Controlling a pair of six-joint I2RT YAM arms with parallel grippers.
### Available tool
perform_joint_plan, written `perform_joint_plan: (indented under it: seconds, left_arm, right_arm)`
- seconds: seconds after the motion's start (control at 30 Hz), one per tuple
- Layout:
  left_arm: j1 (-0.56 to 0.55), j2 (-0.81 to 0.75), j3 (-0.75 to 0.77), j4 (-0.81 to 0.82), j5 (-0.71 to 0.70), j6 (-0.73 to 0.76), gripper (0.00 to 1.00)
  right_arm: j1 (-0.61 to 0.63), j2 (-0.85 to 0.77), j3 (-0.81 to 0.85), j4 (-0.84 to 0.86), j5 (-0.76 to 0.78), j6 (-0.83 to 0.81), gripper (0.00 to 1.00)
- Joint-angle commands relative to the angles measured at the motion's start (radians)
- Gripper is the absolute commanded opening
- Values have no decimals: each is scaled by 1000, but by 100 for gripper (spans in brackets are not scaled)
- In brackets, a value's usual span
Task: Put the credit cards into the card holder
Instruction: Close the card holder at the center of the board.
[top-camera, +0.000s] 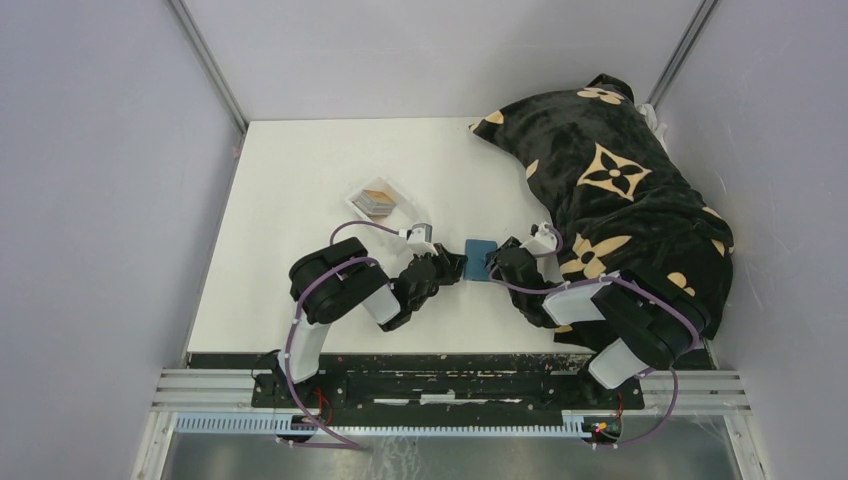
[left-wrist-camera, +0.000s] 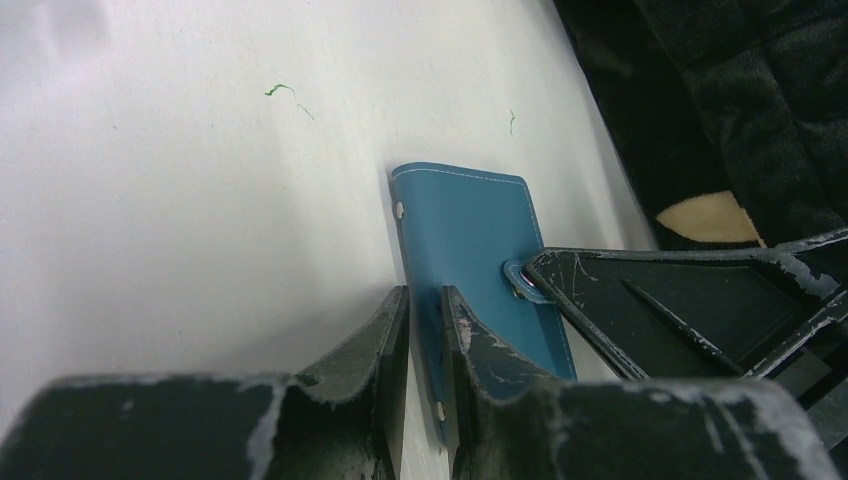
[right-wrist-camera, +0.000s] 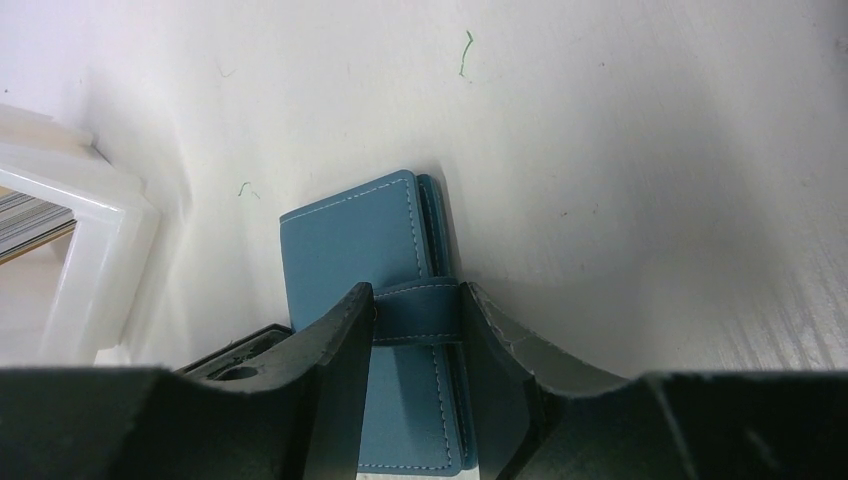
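Note:
The teal card holder (top-camera: 478, 260) lies closed on the white table between my two grippers. My left gripper (left-wrist-camera: 425, 295) is nearly shut, pinching the holder's (left-wrist-camera: 470, 230) left edge between its fingers. My right gripper (right-wrist-camera: 415, 290) stands half open above the holder (right-wrist-camera: 350, 240), its fingers on either side of the snap tab (right-wrist-camera: 418, 312) and touching both ends; one of its fingers (left-wrist-camera: 640, 300) rests at the tab (left-wrist-camera: 520, 278). The credit cards (top-camera: 377, 200) lie stacked in a clear tray (top-camera: 355, 200) to the far left; their edges (right-wrist-camera: 30, 225) show in the right wrist view.
A black blanket with tan flower prints (top-camera: 620, 190) is heaped over the table's right side, right behind my right arm, and shows dark (left-wrist-camera: 720, 100) past the holder. The tray's white rim (right-wrist-camera: 100, 250) stands left of the holder. Grey walls enclose the table.

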Motion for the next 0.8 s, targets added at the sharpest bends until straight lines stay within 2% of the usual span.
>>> perform_joint_plan:
  seconds: [0.0, 0.77]
  left_arm:
    - [-14, 11, 25, -17, 6, 46, 25]
    - [-17, 1, 11, -15, 0, 45, 25]
  right_arm:
    - [48, 80, -56, -334, -57, -21, 43]
    - [179, 115, 57, -498, 90, -40, 43]
